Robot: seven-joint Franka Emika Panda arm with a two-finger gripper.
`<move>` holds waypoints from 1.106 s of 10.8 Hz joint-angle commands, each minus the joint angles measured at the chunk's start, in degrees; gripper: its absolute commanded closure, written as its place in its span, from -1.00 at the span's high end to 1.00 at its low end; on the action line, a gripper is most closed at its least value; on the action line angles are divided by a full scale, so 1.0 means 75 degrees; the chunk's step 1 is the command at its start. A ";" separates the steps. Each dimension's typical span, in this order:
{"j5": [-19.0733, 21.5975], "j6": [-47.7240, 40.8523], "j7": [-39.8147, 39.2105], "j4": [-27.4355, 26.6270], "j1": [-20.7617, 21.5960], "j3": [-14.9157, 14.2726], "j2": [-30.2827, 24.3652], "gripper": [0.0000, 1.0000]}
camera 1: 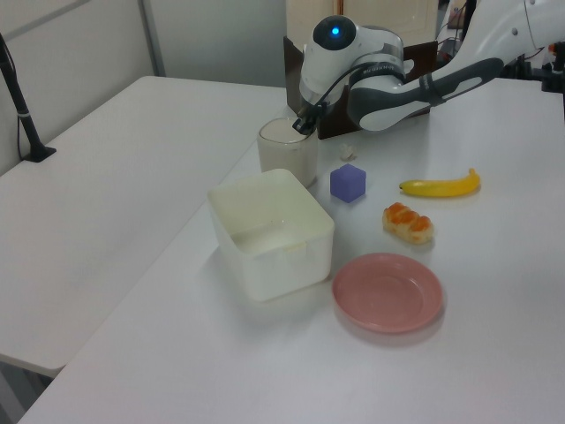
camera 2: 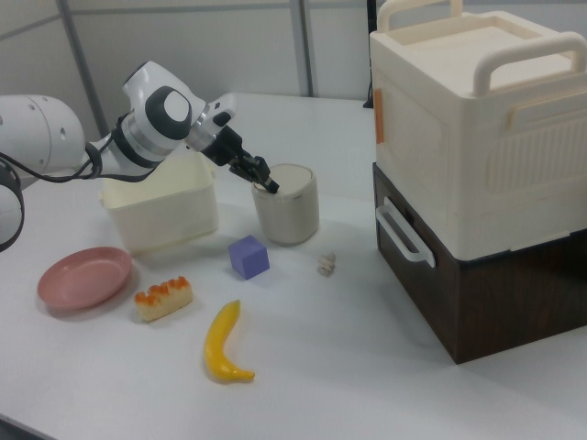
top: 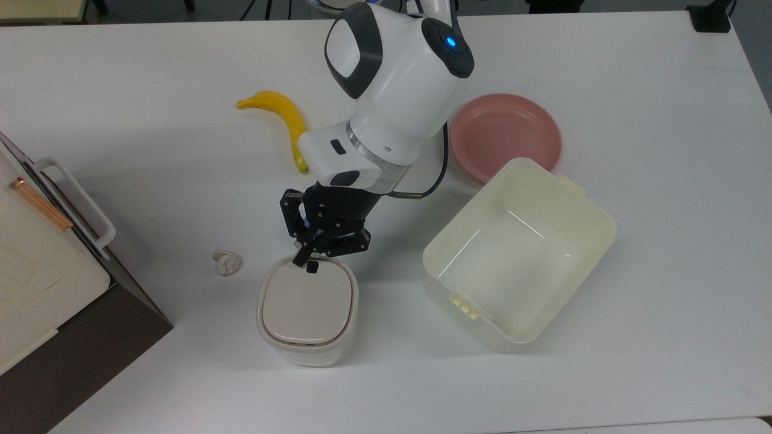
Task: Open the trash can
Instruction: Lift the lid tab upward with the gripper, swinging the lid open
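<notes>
A: Your arm reaches down over the table [top: 633, 90], gripper [top: 300, 260] tilted, fingers pressed together, tip at the rim beside the black button [top: 312, 267].

B: And your trash can [top: 307, 310] stands between the crumpled scrap [top: 226, 262] and cream tub [top: 518, 253], lid flat.

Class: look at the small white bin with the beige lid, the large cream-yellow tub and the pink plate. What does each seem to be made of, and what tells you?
Small white bin: likely matte moulded plastic, with rounded, seamless corners.
Large cream-yellow tub: probably glossy plastic; thin walls, bright highlights inside.
Pink plate: smooth plastic or glazed ceramic; its soft sheen leaves that open.
</notes>
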 commanded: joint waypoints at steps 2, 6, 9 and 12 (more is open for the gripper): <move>0.0258 -0.0043 0.0230 0.0028 -0.0121 0.0122 -0.0048 -1.00; 0.0798 -0.0031 0.0230 0.0451 -0.0227 0.0040 -0.0083 -1.00; 0.0775 -0.0020 0.0347 0.0393 -0.0227 0.0063 -0.0048 -1.00; 0.0705 0.0050 0.0336 0.0334 -0.0204 0.0087 0.0220 -1.00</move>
